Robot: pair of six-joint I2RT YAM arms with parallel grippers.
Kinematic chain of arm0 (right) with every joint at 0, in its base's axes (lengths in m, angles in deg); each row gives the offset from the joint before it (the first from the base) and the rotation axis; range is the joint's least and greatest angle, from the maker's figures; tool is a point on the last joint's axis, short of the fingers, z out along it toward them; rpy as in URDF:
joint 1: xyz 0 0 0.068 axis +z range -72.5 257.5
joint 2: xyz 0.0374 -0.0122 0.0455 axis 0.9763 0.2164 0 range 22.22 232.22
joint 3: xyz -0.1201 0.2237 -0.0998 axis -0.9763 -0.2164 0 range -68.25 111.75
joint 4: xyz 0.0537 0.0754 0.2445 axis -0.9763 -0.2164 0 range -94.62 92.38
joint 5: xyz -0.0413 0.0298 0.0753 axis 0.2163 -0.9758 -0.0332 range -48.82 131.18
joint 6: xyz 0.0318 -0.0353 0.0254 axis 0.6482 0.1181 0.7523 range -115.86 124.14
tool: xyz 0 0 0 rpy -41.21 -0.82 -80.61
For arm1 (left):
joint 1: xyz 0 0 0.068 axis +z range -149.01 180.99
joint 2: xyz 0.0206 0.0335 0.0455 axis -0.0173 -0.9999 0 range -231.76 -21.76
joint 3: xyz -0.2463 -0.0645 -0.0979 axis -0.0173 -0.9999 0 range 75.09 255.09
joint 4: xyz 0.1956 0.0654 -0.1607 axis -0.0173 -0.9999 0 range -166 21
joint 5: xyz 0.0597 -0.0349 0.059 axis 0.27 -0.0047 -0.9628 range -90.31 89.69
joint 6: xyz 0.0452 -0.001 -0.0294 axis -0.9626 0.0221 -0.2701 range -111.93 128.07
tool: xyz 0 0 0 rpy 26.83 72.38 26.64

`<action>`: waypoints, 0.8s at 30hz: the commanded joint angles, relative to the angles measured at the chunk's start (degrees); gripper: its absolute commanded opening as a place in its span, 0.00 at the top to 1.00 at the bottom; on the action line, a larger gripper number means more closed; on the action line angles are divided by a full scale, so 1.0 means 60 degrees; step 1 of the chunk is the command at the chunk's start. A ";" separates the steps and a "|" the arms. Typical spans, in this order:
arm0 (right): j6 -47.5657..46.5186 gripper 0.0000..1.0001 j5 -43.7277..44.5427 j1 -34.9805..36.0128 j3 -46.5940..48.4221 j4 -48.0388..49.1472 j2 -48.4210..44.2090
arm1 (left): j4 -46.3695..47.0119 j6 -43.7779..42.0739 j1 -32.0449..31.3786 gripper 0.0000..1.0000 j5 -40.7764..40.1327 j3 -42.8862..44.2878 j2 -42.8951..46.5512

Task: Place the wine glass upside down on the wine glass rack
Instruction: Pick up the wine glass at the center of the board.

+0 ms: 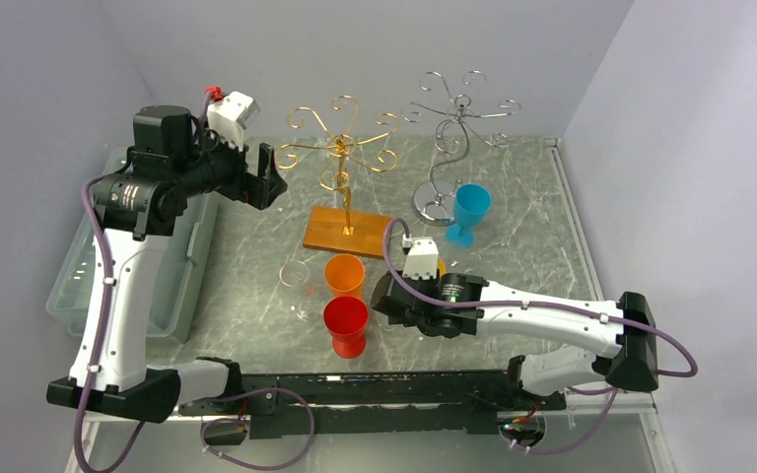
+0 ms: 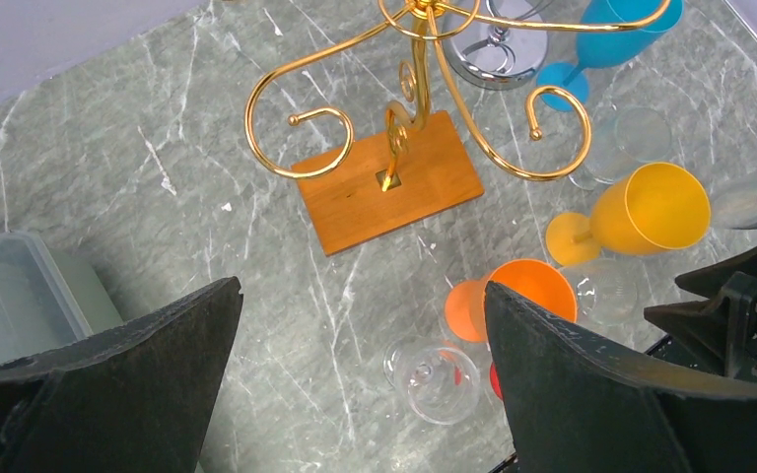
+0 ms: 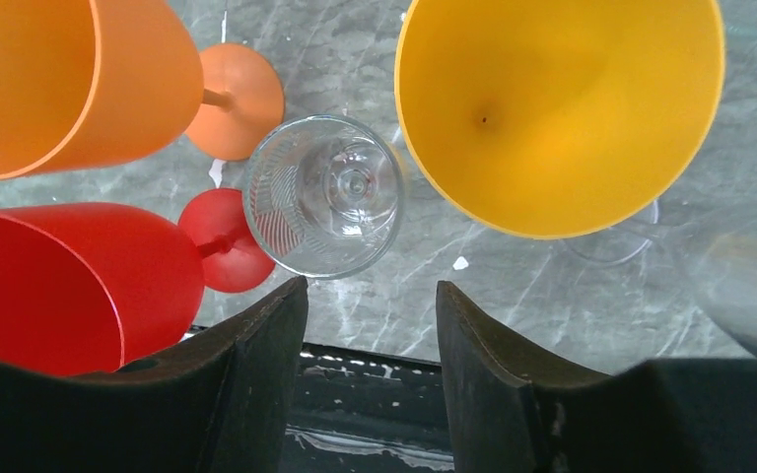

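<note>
the right claw [image 3: 370,296] hangs low over the grey marbled table top [image 3: 513,286], its two black fingers parted to a middling gap with nothing between them. the task's thing, a clear round stemmed wine glass [image 3: 323,195], stands upright as far as can be told. it is just ahead of the fingertips and a little off centre, toward the finger on the side of the red plastic goblet [image 3: 59,281]. the step in hand looks like the reach to take it. room is tight: the red goblet is close beside that finger, an orange plastic goblet [image 3: 49,79] stands further ahead on the same side, and a wide yellow plastic goblet [image 3: 562,108] sits ahead of the other finger, its rim nearly against the clear bowl. a good approach would shift the claw sideways until the glass is centred in the gap, go straight in, and close softly, since thin clear ware is likely slippery and brittle. a hold that leaves the foot free should suit hanging it. the left claw [image 2: 363,305], spread wide and empty, is raised well apart, with the gold wire rack on a wooden block [image 2: 424,177] ahead of and below it.
</note>
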 commanded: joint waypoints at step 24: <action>0.1644 0.55 0.1626 -0.0178 -0.0778 0.1731 0.1668 | -0.0176 -0.0425 0.0040 0.00 0.0677 0.0018 0.0377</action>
